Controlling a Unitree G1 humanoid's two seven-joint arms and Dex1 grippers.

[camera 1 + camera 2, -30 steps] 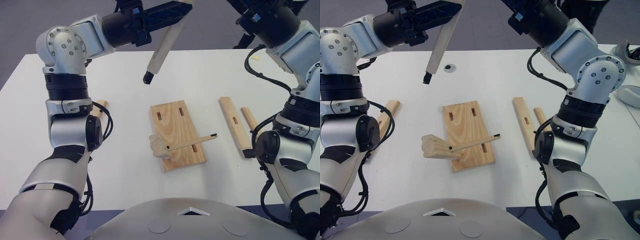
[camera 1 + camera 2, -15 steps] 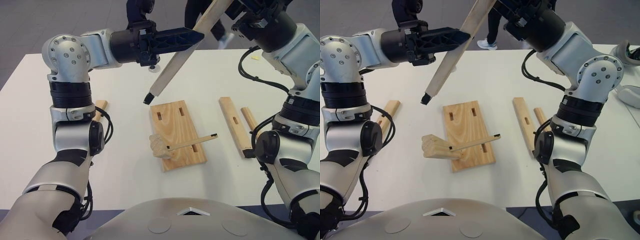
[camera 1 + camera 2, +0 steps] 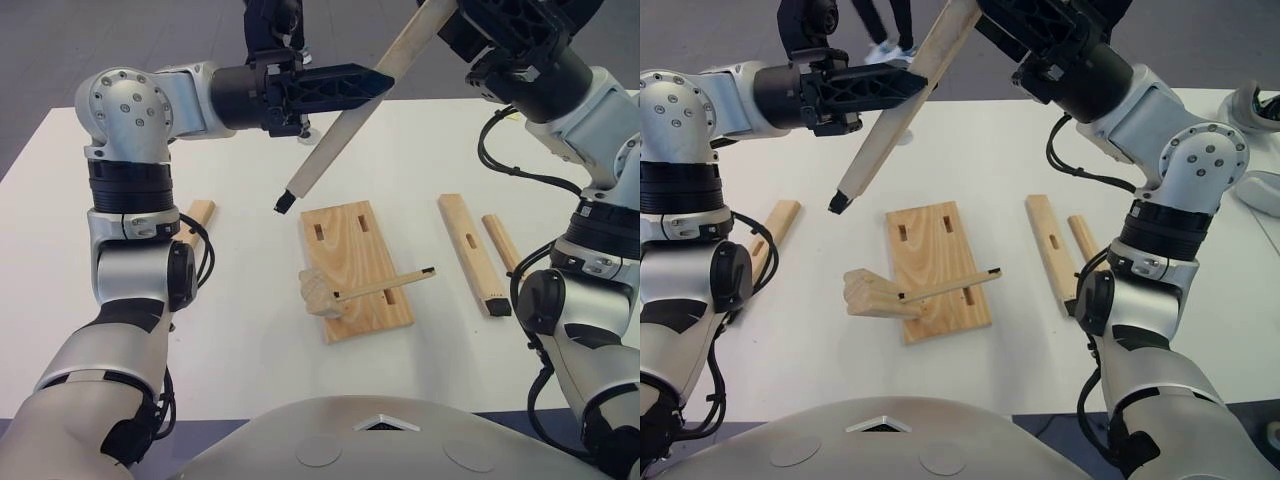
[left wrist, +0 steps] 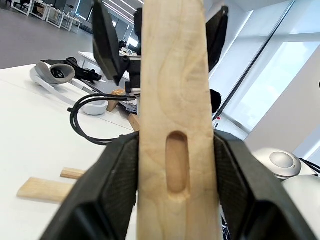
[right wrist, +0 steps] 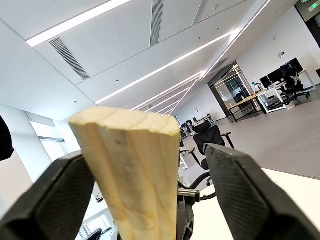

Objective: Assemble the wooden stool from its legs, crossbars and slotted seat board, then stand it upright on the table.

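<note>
Wood in both tools: the leg (image 3: 322, 158) hangs in the air over the table (image 3: 250, 310), steeply tilted. Its dark-capped lower end points down toward the robot's left, just off the far left corner of the seat board (image 3: 345, 250), apart from it. Its upper end rises to the right.

The left tool (image 3: 383, 80) is closed on the leg about midway along. One black finger (image 4: 107, 200) presses each flat side, and an oval slot (image 4: 176, 160) in the leg sits between them. The right tool (image 5: 145, 155) is open around the leg's top end, with a pad on each side of the cut end. The left tool has no gap to the wood, but the right tool has one at one pad.

The seat board lies flat near the middle of the table, with its slots showing. A thin crossbar (image 3: 390, 284) lies slantwise across its near half, one tip past the right edge. The crossbar's other end meets a chunky block (image 3: 316, 292) at the board's near left corner; whether the two are joined I cannot tell.

To the right of the board, well apart, a second leg (image 3: 465, 250) lies flat. A short bar (image 3: 497, 238) lies just beside it. On the left a third piece (image 3: 200, 212) lies on the table, partly hidden behind the left arm.
</note>
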